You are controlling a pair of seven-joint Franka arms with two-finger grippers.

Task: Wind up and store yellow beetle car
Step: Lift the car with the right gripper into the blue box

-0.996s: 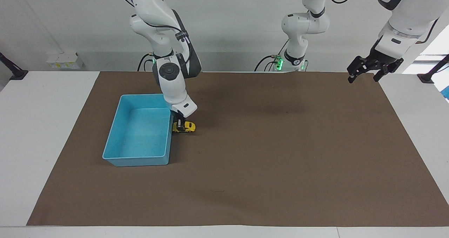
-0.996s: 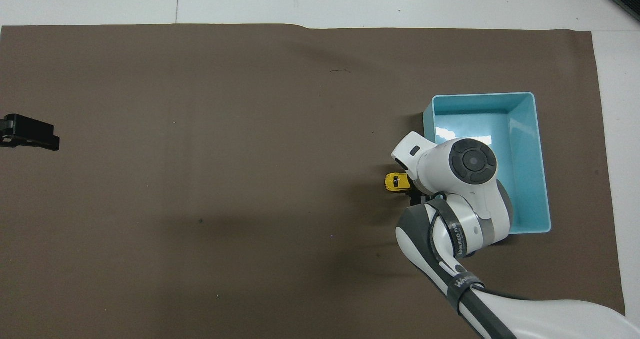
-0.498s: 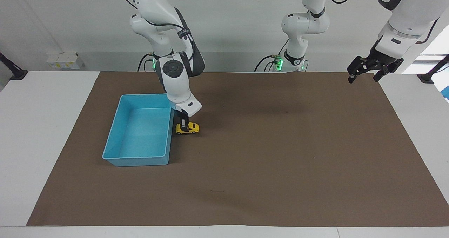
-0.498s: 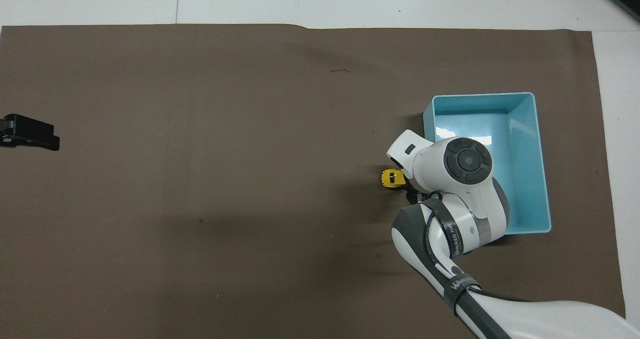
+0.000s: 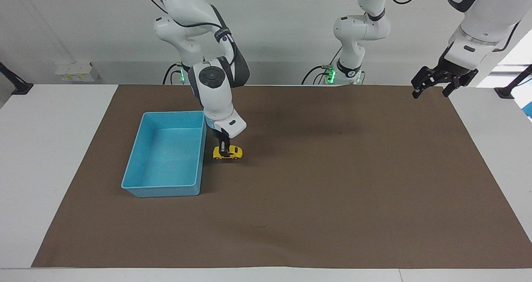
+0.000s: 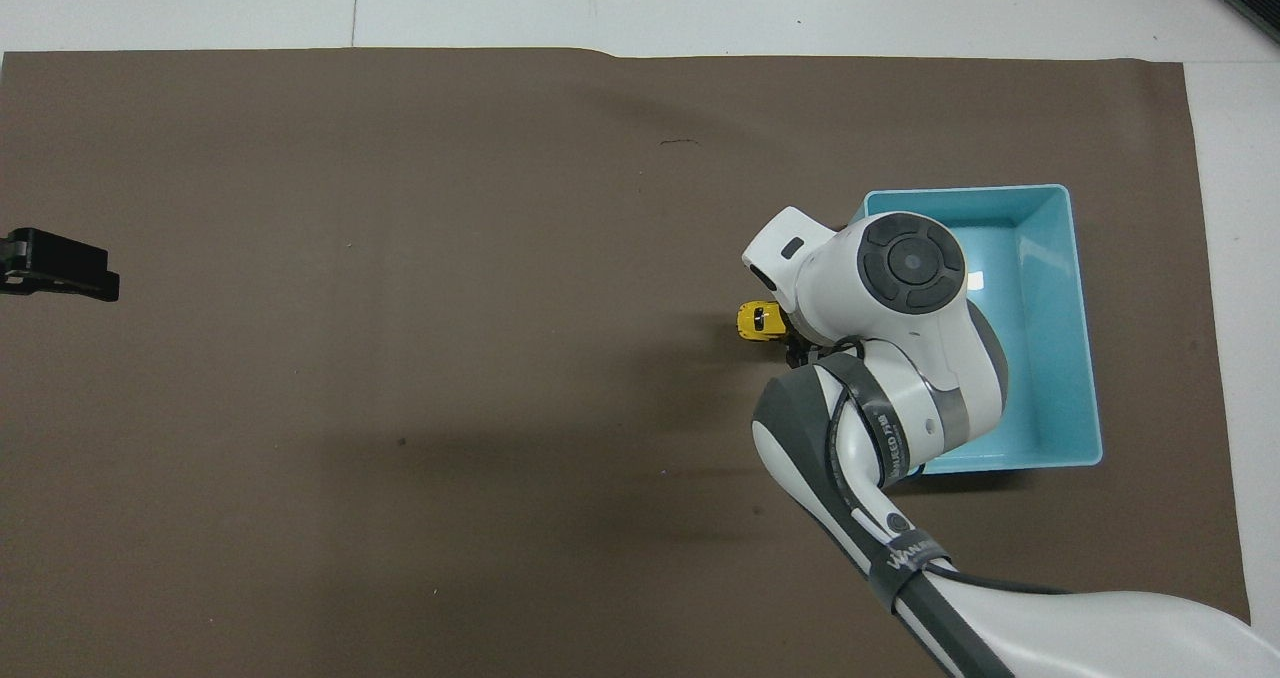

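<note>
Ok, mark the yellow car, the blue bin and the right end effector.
yellow beetle car (image 5: 233, 152): facing view, roof.
blue bin (image 5: 160, 188): facing view, wall farthest from the robots.
right end effector (image 5: 224, 149): facing view, between fingertips.

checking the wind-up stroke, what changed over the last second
The right gripper, closed on the car, has lifted it off the mat and away from the bin, toward the left arm's end; the gap between car and bin has widened. The car is in the air, not in the bin. The bin has not moved, and the left gripper waits raised over the mat's corner as before.
</note>
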